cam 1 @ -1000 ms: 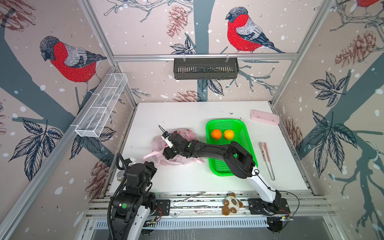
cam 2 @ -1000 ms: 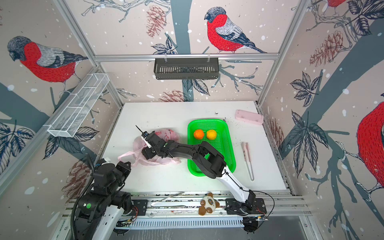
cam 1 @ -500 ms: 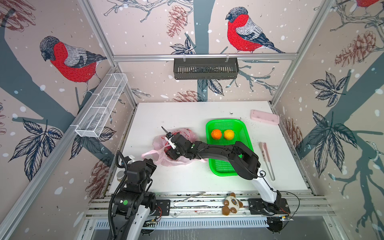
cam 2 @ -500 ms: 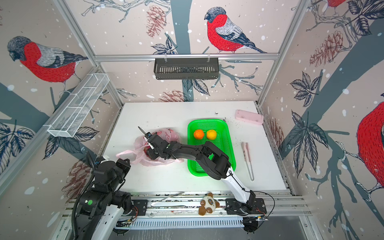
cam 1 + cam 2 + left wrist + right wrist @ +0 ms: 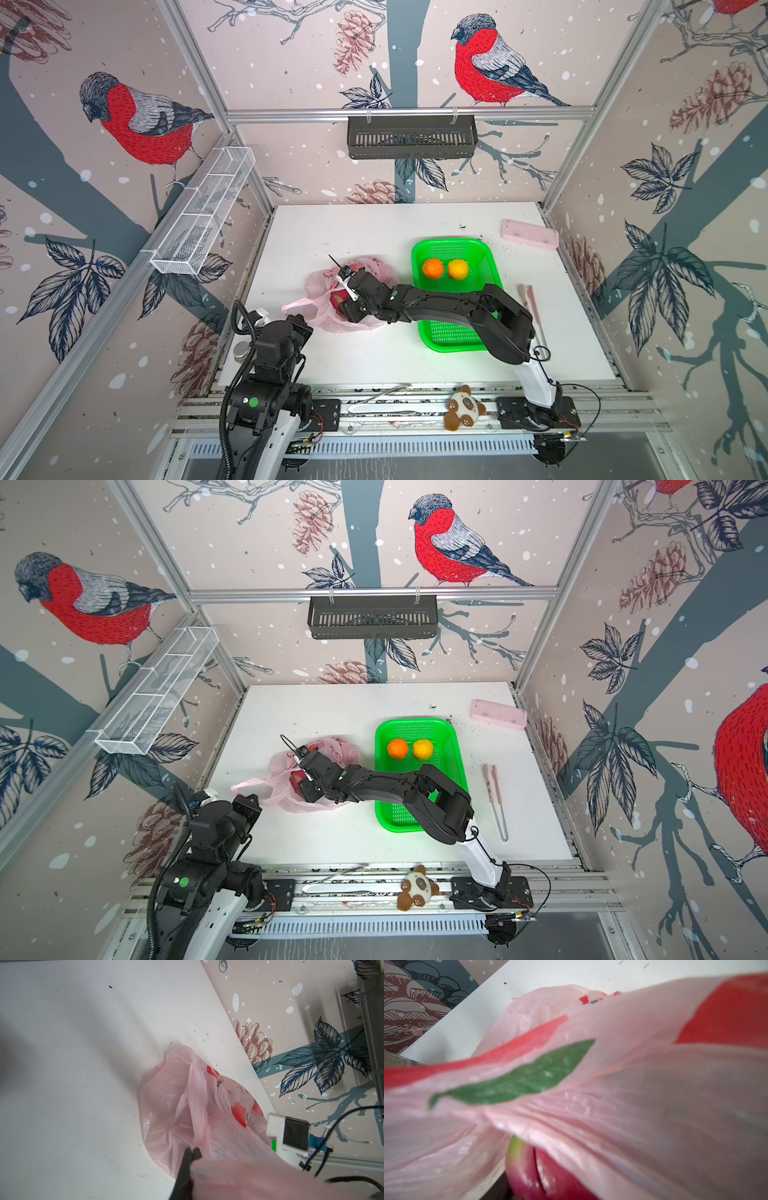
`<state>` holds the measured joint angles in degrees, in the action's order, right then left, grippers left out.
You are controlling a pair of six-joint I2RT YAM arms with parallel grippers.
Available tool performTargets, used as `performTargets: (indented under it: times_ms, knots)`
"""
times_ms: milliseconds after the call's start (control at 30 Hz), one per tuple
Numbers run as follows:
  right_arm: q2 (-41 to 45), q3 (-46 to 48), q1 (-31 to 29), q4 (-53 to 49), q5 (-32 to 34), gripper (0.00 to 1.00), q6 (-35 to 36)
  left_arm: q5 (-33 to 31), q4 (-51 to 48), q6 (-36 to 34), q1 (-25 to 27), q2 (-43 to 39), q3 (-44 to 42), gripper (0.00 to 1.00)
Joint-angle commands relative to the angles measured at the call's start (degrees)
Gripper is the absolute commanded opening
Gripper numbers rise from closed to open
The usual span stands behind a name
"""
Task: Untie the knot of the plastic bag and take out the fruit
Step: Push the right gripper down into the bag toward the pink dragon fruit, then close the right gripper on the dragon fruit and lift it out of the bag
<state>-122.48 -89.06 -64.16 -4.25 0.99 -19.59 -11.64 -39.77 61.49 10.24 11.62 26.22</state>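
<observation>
Since no knot shows anywhere, untying is judged done. Near the desk's left edge, the left gripper (image 5: 192, 1151) is clamped on a handle of the plastic bag (image 5: 374, 270). The right gripper (image 5: 347, 311) is sunk in the bag's mouth beside a dragon fruit (image 5: 550, 1178) (jaw state cannot be told). Two oranges (image 5: 432, 269) are already lodged in the green basket (image 5: 453, 349); the bagged fruit is left to lift out.

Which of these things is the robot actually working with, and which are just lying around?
Part of the job: plastic bag, dragon fruit inside it, two oranges, green basket holding them.
Just lying about: pink block, plush toy, pink-handled tool, black wall basket, wire shelf.
</observation>
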Motion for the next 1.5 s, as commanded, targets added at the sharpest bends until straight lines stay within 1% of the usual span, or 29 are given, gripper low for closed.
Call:
performTargets:
  times_ms: [0,467,867,1467]
  knots:
    - [1.88,0.84,-0.73,-0.01,1.68,0.31,-0.56,-0.92,1.27,0.73,-0.07,-0.49,-0.71,0.0]
    - [9.36,4.57,-3.4,-7.0,4.88,0.3,-0.97,-1.18,5.78,0.73,-0.13,-0.81,-3.27,0.0]
    - [14.87,6.7,-4.74,-10.83,7.14,0.29,-1.5,-1.9,8.28,0.03,-0.05,-0.19,-4.41,0.0]
    - [21.71,7.13,-5.1,-15.23,6.05,0.29,-1.26,-1.94,11.18,-0.23,-0.1,0.41,-5.73,0.0]
